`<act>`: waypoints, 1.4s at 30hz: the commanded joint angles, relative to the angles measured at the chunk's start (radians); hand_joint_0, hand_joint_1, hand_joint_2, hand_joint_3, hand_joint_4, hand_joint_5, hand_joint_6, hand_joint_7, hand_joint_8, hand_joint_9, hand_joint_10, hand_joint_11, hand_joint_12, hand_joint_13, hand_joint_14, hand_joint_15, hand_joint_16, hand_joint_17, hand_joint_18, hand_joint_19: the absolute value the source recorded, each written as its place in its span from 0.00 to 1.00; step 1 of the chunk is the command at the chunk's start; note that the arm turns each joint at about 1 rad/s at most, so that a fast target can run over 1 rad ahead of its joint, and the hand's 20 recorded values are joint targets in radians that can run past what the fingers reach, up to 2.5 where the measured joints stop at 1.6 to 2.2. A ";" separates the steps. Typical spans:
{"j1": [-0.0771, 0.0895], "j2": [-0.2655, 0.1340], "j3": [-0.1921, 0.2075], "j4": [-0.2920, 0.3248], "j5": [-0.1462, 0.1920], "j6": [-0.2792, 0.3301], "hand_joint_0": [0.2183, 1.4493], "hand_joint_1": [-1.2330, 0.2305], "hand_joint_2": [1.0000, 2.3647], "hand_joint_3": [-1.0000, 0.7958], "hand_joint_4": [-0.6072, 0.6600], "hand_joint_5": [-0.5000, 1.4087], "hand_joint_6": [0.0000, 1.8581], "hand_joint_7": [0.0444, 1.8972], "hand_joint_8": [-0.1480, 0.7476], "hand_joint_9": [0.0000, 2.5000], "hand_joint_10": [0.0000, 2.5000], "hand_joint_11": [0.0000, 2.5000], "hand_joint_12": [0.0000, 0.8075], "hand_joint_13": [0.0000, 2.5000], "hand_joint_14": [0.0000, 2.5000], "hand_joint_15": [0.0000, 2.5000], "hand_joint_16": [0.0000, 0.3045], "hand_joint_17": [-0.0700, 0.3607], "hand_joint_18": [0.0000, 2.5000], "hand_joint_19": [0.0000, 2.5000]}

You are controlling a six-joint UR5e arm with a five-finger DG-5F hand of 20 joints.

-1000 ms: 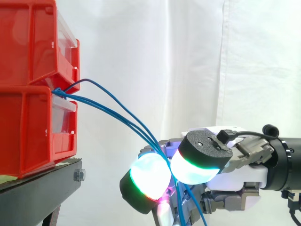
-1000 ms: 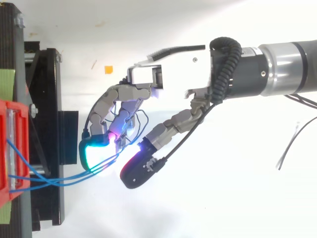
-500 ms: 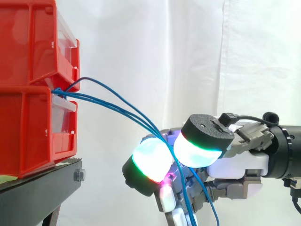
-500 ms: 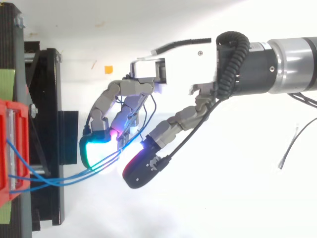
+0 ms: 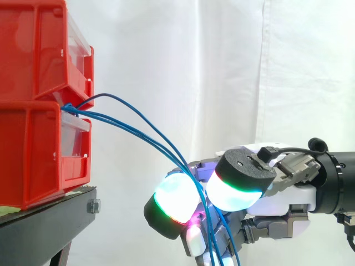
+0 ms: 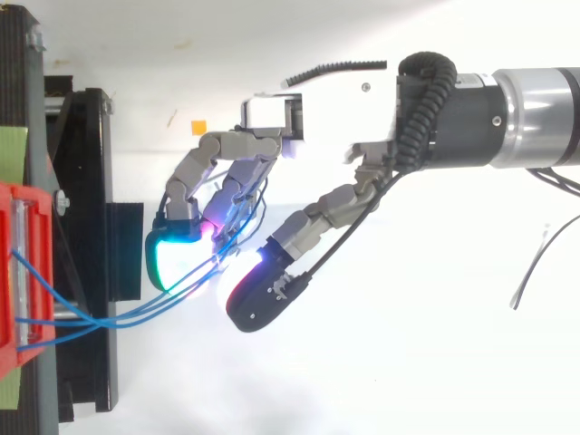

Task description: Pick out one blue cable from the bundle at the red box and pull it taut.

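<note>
1. My fingers (image 5: 176, 200) are curled, with the thumb pad closed against a finger pad, pinching the blue cables (image 5: 144, 141) below and away from the box (image 5: 33, 149).
2. My hand (image 6: 308, 118) seems to hold several, not one.
3. They sag from the box front, so separating one and tautening it remain.

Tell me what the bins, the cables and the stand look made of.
Bins: glossy moulded plastic, going by the even red and sheen. Cables: thin wire in smooth blue insulation, likely plastic; they hang in soft arcs. Stand: matt black, probably metal, with a bolt at its corner.
</note>
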 commanded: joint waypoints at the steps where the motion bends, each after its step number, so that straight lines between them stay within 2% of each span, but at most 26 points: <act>1: -0.002 0.000 0.000 0.000 0.000 0.000 0.44 0.25 0.00 0.28 0.49 0.18 0.51 0.37 0.49 0.38 0.01 0.18 0.50 0.39 0.01 0.21 0.18 0.44 0.35 0.30; 6: 0.000 0.001 0.000 0.003 -0.001 0.000 0.42 0.25 0.00 0.28 0.52 0.18 0.51 0.38 0.49 0.38 0.01 0.18 0.51 0.39 0.01 0.21 0.18 0.44 0.35 0.31; 9: 0.000 0.001 0.000 0.003 -0.001 0.000 0.37 0.26 0.00 0.28 0.54 0.18 0.51 0.37 0.49 0.39 0.01 0.18 0.51 0.40 0.01 0.22 0.18 0.44 0.35 0.31; 14: 0.000 0.001 0.000 0.003 -0.001 0.000 0.30 0.32 0.00 0.28 0.56 0.18 0.50 0.36 0.49 0.39 0.01 0.18 0.52 0.40 0.01 0.22 0.18 0.45 0.35 0.32; 18: 0.000 0.001 0.000 0.003 -0.001 0.000 0.29 0.36 0.00 0.28 0.55 0.18 0.48 0.38 0.50 0.40 0.01 0.17 0.52 0.40 0.01 0.22 0.18 0.45 0.35 0.32; 20: 0.000 0.001 0.000 0.003 -0.001 0.000 0.32 0.43 0.00 0.28 0.54 0.19 0.47 0.40 0.50 0.42 0.01 0.17 0.51 0.40 0.01 0.22 0.18 0.45 0.35 0.32; 22: 0.000 0.001 0.000 0.005 -0.003 0.000 0.33 0.45 0.00 0.28 0.53 0.19 0.47 0.42 0.50 0.42 0.01 0.18 0.51 0.40 0.01 0.22 0.18 0.45 0.35 0.33; 25: 0.003 0.000 0.000 0.003 -0.003 0.000 0.34 0.44 0.00 0.31 0.50 0.20 0.48 0.42 0.50 0.42 0.01 0.18 0.51 0.40 0.01 0.22 0.18 0.44 0.35 0.33; 28: 0.001 0.000 0.000 0.005 -0.001 0.000 0.34 0.38 0.01 0.39 0.49 0.20 0.48 0.45 0.50 0.43 0.01 0.18 0.51 0.41 0.01 0.22 0.18 0.44 0.35 0.32; 33: 0.000 0.001 0.000 0.005 -0.001 0.000 0.35 0.31 0.01 0.43 0.52 0.20 0.49 0.46 0.51 0.43 0.01 0.18 0.51 0.41 0.01 0.22 0.18 0.45 0.36 0.32; 39: 0.001 0.001 0.000 0.005 -0.003 0.000 0.39 0.26 0.01 0.41 0.49 0.20 0.50 0.46 0.51 0.42 0.01 0.18 0.51 0.41 0.01 0.22 0.18 0.45 0.36 0.32; 42: 0.003 0.000 0.000 0.005 -0.004 0.000 0.41 0.26 0.01 0.37 0.47 0.19 0.50 0.47 0.50 0.42 0.01 0.18 0.51 0.41 0.01 0.22 0.18 0.44 0.37 0.32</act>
